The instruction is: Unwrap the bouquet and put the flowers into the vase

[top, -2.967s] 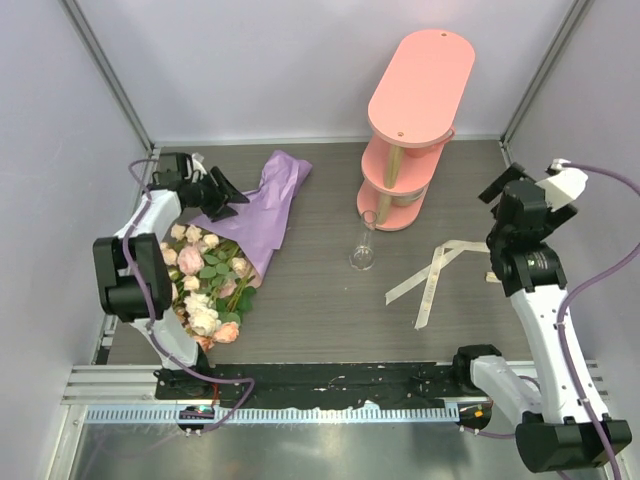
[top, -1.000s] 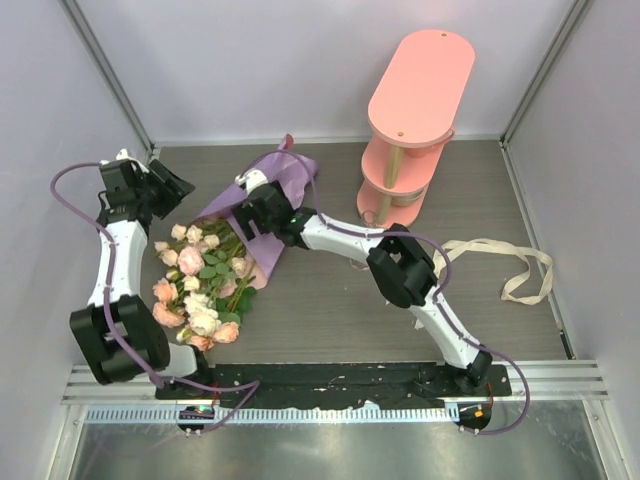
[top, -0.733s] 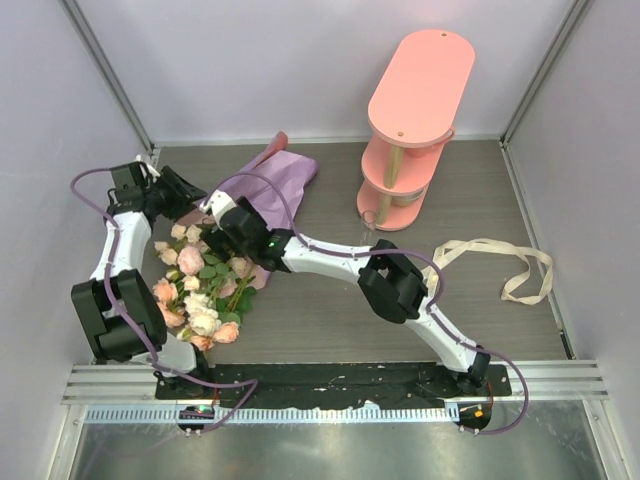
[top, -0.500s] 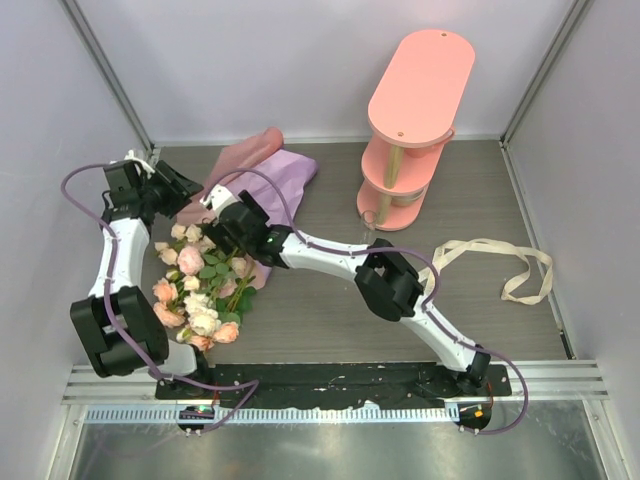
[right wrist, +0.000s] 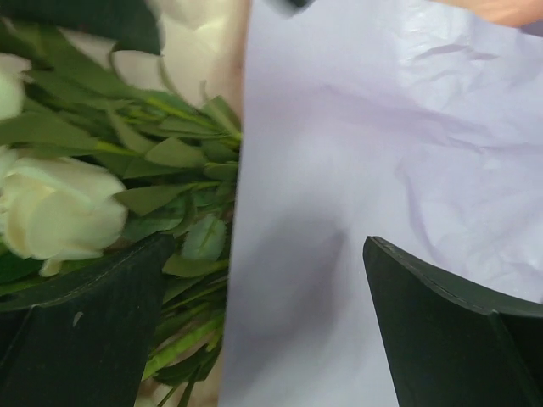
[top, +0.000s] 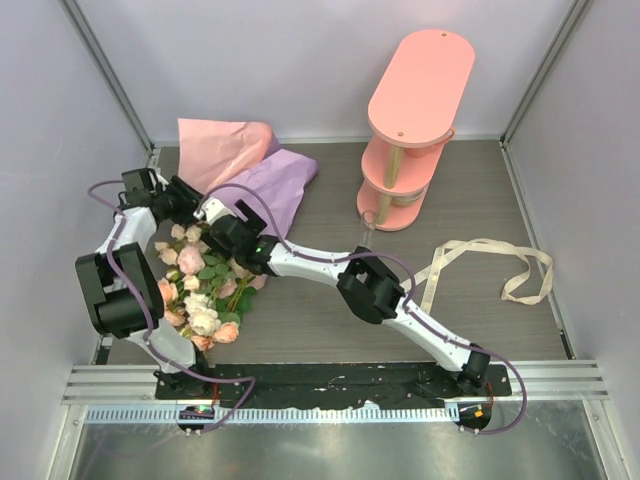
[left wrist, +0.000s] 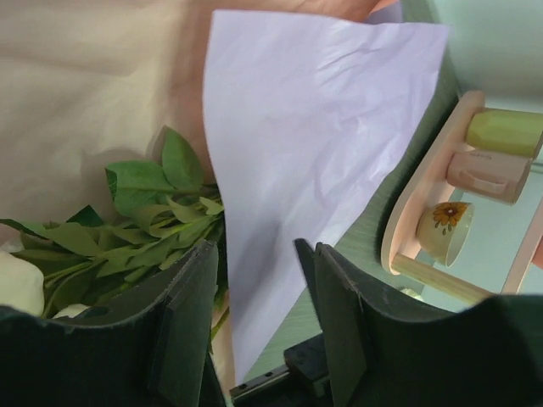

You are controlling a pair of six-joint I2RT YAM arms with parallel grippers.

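The bouquet lies at the table's left, its flowers pointing toward me and the purple paper spread behind them. A pink inner flap of that paper stands up against the back wall. My left gripper is at the paper's left edge. In the left wrist view its jaws stand apart with the purple sheet's edge between them. My right gripper reaches across from the right. It is open over the paper edge and green stems. Only the top of the vase shows, behind the right arm.
A pink tiered shelf stands at the back right, with a small cup on its lower tier. A cream ribbon lies loose on the right of the table. The right arm spans the table's middle, and grey walls close in three sides.
The pink inner flap has risen and opened toward the back wall. The left gripper has moved in to the paper's edge, its jaws narrowing a little. The right gripper slid left and nearer.
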